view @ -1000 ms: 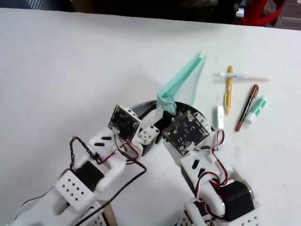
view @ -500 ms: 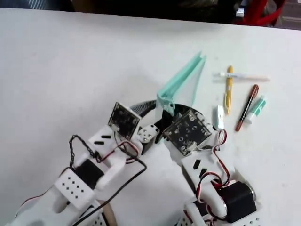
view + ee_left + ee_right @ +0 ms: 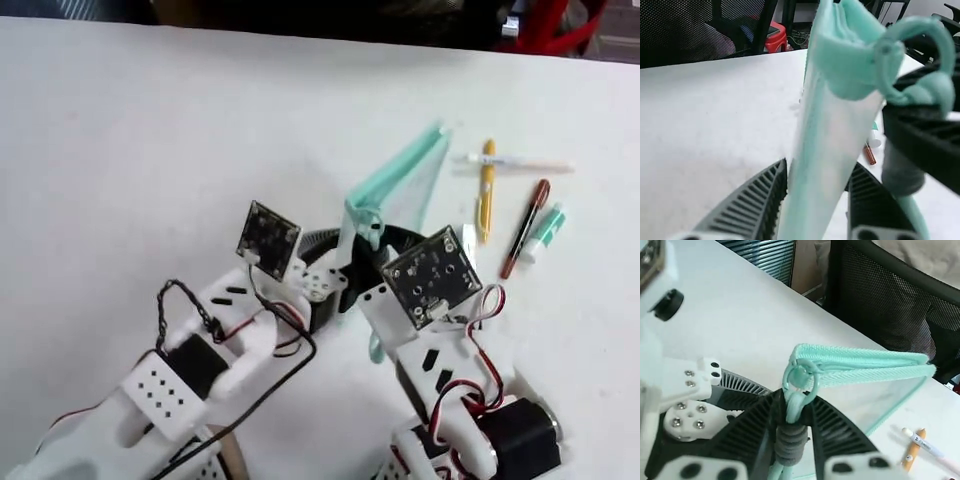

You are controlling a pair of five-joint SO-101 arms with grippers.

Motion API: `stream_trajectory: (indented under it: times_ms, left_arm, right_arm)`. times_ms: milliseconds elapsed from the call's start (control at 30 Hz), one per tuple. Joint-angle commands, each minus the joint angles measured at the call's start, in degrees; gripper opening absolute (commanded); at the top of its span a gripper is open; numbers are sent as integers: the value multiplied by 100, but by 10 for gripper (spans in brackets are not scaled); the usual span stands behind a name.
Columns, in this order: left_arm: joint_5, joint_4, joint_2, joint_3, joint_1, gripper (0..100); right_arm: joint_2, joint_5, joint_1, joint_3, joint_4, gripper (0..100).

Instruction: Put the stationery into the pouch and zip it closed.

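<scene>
A clear pouch point(image 3: 400, 190) with a teal zip band stands on edge at mid-table. My left gripper point(image 3: 815, 175) is open around the pouch's clear wall point(image 3: 825, 150) near its lower end. My right gripper point(image 3: 792, 400) is shut on the teal zip pull cord point(image 3: 795, 385), at the pouch end nearest the arms. In the high view both grippers meet under that end, left gripper point(image 3: 335, 285) and right gripper point(image 3: 375, 250). To the right of the pouch lie a yellow pen point(image 3: 486, 188), a white pen point(image 3: 520, 162), a brown pen point(image 3: 525, 228), a green-and-white piece point(image 3: 547, 228) and a small white piece point(image 3: 468, 246).
The white table point(image 3: 150, 130) stretches wide and bare to the left and behind the pouch. Black mesh chairs point(image 3: 890, 295) stand beyond the far edge. The pens lie close to the right arm's outer side.
The pouch and both grippers have shifted right and a little toward the arms. The right arm's wrist swung right. The pouch's far tip now stands closer to the pens.
</scene>
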State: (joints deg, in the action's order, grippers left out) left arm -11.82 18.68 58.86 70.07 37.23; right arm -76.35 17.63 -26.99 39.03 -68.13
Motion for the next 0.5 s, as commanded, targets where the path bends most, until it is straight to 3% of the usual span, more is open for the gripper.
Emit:
stream_trajectory:
  times_ms: [0,133,267,467]
  left_arm:
    - [53,-220,40,-62,119,162]
    - [730,-545,48,167,321,14]
    - [1275,-985,48,624,673,23]
    - [1398,-1442,48,949,752,24]
  right_arm:
    - [-22,-70,31,-237,-4,19]
    - [-22,-35,57,-229,-4,19]
    - [-31,-26,84,-281,31,19]
    - [-22,-26,488,-905,75,19]
